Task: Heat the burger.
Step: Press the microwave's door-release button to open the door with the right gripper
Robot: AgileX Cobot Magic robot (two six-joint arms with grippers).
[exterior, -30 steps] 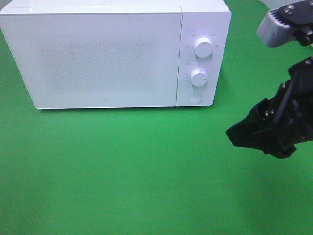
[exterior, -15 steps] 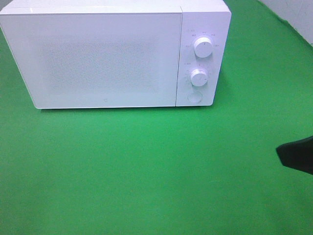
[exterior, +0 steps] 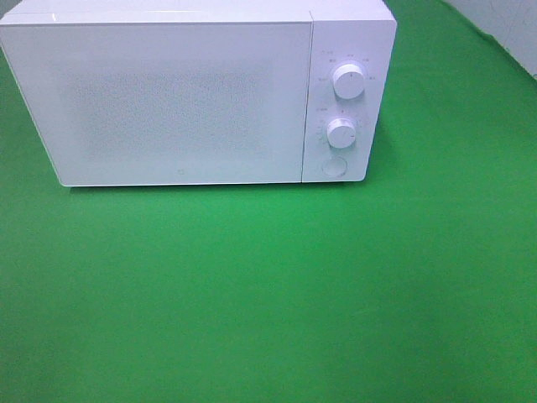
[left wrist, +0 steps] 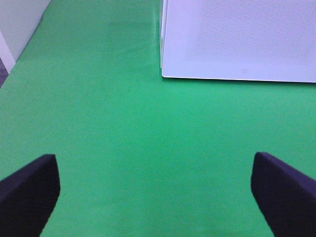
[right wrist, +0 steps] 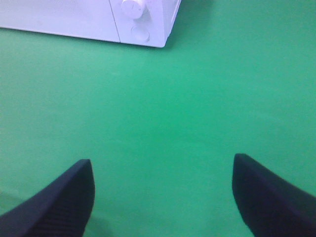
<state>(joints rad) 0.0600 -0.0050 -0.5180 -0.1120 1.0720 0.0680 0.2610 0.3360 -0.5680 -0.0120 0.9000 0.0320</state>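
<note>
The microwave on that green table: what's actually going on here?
Nothing is being handled right now. The white microwave stands on the green table with its door shut and nothing touching its two knobs. The left gripper and the right gripper both hover open and empty over the table in front of it, outside the overhead view. No burger shows in any view.

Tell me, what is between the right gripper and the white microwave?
Only bare green cloth lies between the right gripper and the microwave; nothing else sits there. The right wrist view shows it.
</note>
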